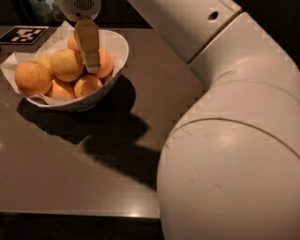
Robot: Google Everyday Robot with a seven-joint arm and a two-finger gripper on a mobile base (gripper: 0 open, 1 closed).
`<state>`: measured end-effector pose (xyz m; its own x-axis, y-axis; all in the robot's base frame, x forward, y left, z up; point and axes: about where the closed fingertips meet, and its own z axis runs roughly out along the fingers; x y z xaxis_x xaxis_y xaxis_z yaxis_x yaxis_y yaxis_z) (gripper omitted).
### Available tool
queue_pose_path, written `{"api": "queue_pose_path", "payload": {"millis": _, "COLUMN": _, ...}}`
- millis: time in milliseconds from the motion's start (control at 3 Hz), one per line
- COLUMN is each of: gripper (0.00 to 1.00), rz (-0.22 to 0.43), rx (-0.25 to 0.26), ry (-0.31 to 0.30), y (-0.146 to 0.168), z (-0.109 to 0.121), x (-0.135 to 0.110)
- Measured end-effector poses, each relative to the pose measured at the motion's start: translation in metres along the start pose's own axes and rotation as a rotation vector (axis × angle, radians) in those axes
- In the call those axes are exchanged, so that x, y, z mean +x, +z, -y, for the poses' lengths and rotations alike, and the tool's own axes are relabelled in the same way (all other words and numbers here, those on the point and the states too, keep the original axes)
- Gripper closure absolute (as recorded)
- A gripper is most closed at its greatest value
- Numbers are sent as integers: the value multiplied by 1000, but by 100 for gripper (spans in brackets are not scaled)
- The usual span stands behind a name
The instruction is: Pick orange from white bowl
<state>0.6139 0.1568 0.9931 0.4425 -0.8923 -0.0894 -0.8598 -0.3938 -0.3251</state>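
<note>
Overhead, gripper [93, 68] points down above oranges [67, 64] in white bowl [120, 47]; openness unclear.

1. The tan, flat-sided gripper [92, 60] is at the upper left of the view, pointing almost straight down with its tip tilted slightly to the right.
2. It hangs from a pale grey wrist housing with dark vent slots [80, 6], which is cut off by the top edge.
3. A long white arm link [185, 29] runs diagonally from the top centre toward the right, with a small dark hole near its upper end.
4. A large rounded white joint shell [234, 159] fills the lower right foreground, crossed by curved seams.
</note>
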Motion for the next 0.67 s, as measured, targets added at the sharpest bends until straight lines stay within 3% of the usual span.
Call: {"api": "queue_pose_path", "payload": {"millis": 667, "gripper": 17, "rz": -9, "rx": -45, "ry": -3, "y": 28, "z": 12, "x": -20}}
